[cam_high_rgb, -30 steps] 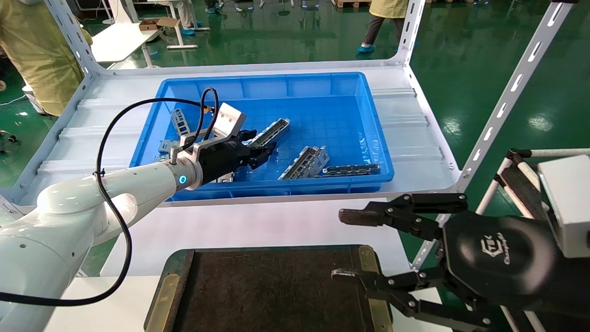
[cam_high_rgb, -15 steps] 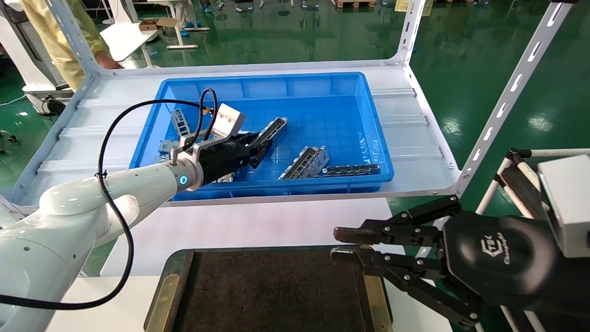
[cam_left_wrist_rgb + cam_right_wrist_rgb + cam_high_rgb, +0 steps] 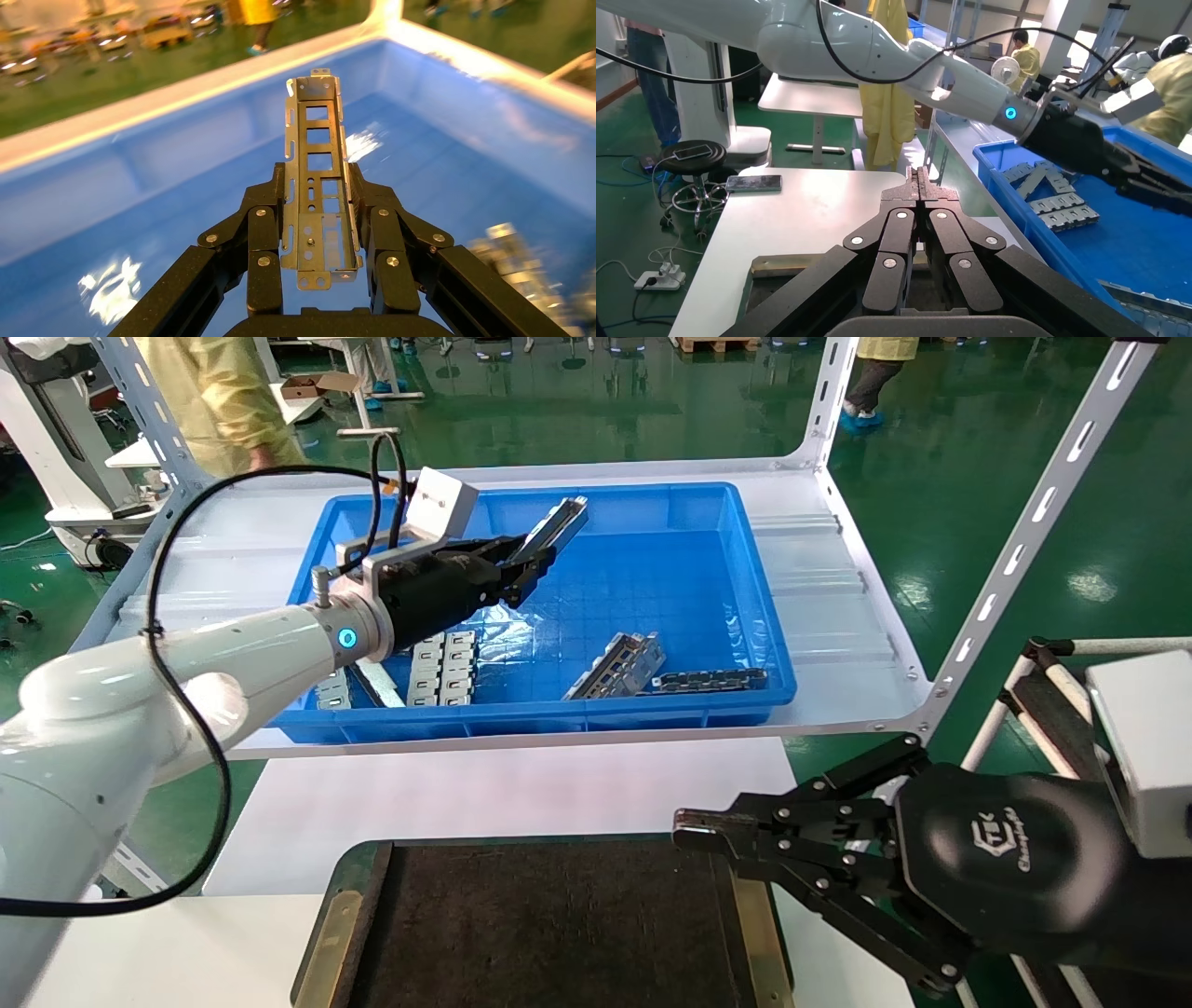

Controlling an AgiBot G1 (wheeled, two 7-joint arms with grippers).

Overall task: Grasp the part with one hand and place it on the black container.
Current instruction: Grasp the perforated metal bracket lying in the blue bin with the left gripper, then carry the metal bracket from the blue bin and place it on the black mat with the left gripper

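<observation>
From my seat, the left gripper is up over the blue bin, around 11 o'clock in the head view, with its black fingers clamped on the part. The part is a thin stamped grey metal channel with a row of little rectangular cutouts; the wrist cam shows it pinched by its long edges, sticking straight out past the fingertips, clear of the bin floor. The bin is glossy blue plastic with a gridded bottom. Lying in it are a ribbed grey bracket near 6 o'clock of the bin, a dark chain-like strip just beside that, and flat slotted plates at the near-left corner. The container sits at 6 o'clock in the head view, flat and rectangular with a matte, fuzzy dark surface and brass strips down the sides, nothing on it. The right gripper hangs at its far-right corner, fingers pressed together, holding nothing.
</observation>
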